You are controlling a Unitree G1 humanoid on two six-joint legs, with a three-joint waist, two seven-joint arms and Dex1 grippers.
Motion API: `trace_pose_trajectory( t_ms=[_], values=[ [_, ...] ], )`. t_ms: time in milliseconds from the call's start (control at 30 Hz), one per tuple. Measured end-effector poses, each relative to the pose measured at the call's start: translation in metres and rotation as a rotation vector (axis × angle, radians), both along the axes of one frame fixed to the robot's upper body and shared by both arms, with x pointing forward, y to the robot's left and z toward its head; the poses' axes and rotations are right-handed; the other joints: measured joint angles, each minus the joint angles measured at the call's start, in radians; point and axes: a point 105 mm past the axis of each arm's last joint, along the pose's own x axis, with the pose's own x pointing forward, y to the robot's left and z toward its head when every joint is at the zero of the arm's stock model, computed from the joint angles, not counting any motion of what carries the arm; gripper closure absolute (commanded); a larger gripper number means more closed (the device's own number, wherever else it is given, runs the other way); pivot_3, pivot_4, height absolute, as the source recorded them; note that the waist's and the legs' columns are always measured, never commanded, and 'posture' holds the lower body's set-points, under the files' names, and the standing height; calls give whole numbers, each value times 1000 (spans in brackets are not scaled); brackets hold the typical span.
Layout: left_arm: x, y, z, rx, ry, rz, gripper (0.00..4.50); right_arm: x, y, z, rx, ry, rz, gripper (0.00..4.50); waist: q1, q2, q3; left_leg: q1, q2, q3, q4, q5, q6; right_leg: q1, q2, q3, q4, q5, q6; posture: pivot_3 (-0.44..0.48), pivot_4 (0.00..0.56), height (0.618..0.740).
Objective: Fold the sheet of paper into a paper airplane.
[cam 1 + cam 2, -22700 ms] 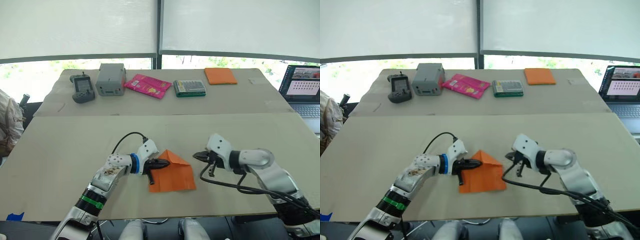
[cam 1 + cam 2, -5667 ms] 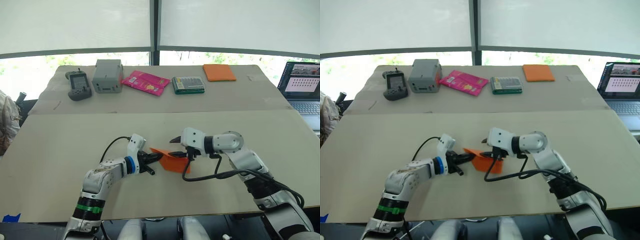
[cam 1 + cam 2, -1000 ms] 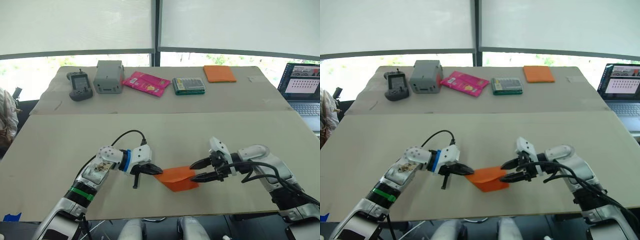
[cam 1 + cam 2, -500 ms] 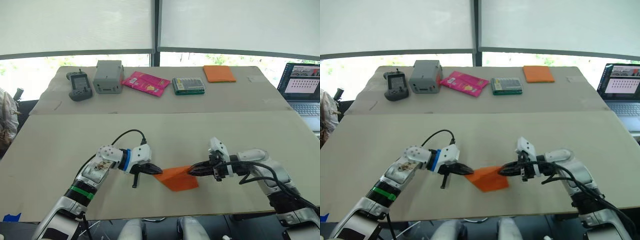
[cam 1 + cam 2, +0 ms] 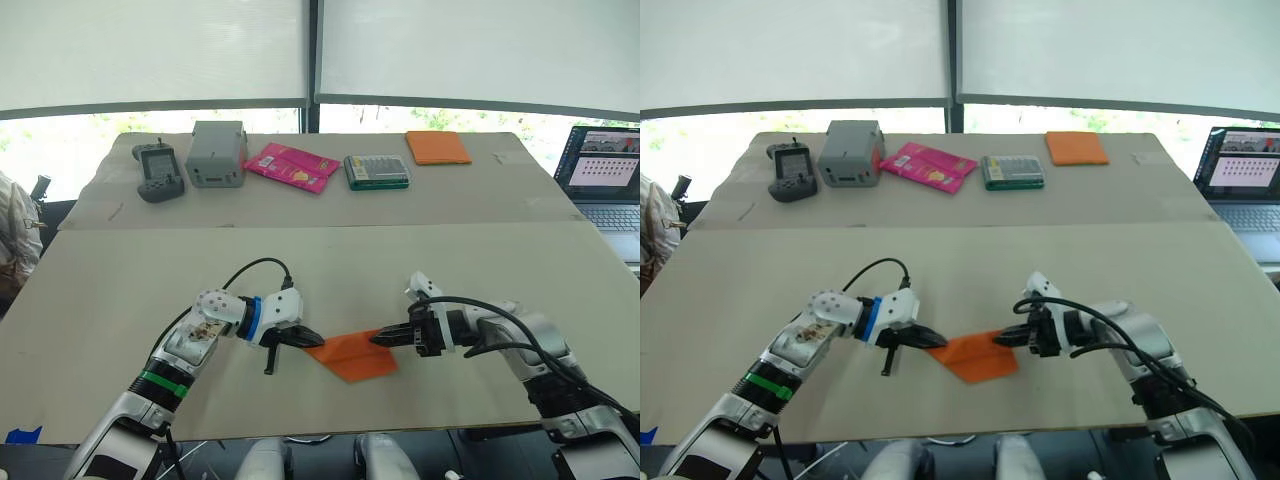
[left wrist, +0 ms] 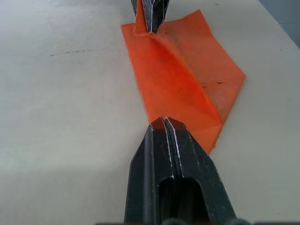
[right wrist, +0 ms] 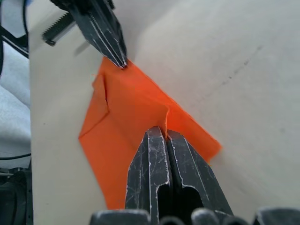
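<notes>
I have the thin bright-orange sheet of paper, already folded down to a layered wedge, lying on the near part of the pale beige table between my two arms. My left gripper, with its two black fingers pressed together, presses down on the wedge's left tip. My right gripper is clamped on the opposite corner, and in the right wrist view a short raised ridge of paper stands just ahead of its closed fingers. The paper looks slightly lifted along the line between the two grippers, resting on the table at its near edge.

I judge this to be mid-fold: several creases are in, but the shape is too broad for a finished plane. The next move calls for bringing the pinched corner over along the centre line while the other stays anchored, then flattening the crease. Pulling the two apart risks tearing the thin sheet.
</notes>
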Motion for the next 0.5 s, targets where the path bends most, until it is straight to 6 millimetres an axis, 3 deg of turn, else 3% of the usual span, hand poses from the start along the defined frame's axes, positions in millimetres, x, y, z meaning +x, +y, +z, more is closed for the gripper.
trace_pose_trajectory(
  t_ms=[300,500],
  values=[
    [5,2,1,-23,-18,54,4500,2,-1,-2,-24,40,-20,4470,-3,0,0,3,0,0,0,0,0,3,0,0,0,0,0,0,150,740],
    [9,-11,27,-214,-31,78,4500,3,-1,-3,-26,45,-24,4470,-4,-1,0,3,1,0,0,0,0,2,0,0,0,0,0,0,150,740]
  ],
)
